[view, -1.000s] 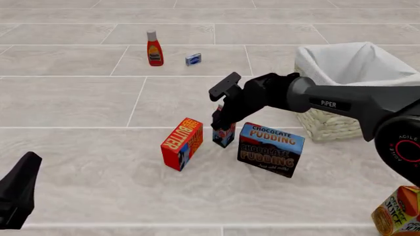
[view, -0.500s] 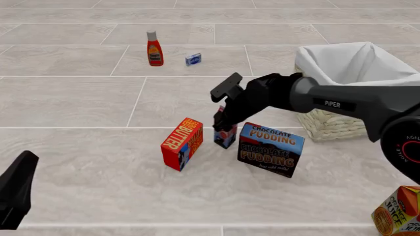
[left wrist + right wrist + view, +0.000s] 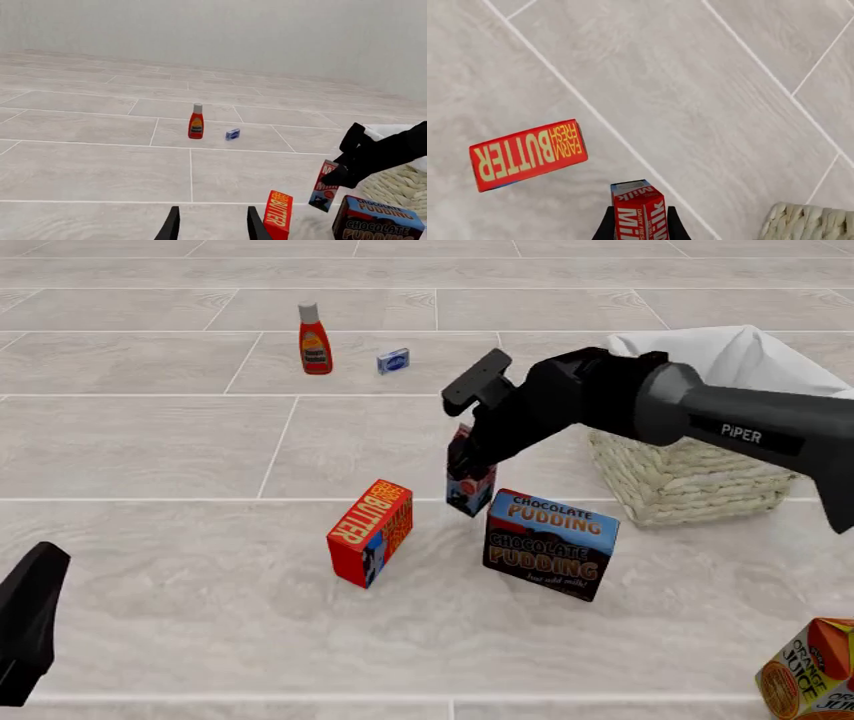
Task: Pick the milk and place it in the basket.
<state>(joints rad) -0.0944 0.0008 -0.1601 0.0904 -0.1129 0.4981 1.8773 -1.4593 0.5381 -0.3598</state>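
R gripper (image 3: 467, 465) is clamped on the milk (image 3: 469, 485), carton held clear of the counter (image 3: 160, 460), tilted a bit, hanging betw. the butter box (image 3: 370, 531) and the choc pudding box (image 3: 550, 543), just above both. Basket (image 3: 687, 480) sits to the right, near but apart from the milk. L gripper (image 3: 211, 227) has fingers spread, nothing betw. them, low at the counter's near-left. Ketchup bottle (image 3: 314, 339) and small blue pack (image 3: 392, 361) stand far back. OJ carton (image 3: 809, 672) at near-right corner.
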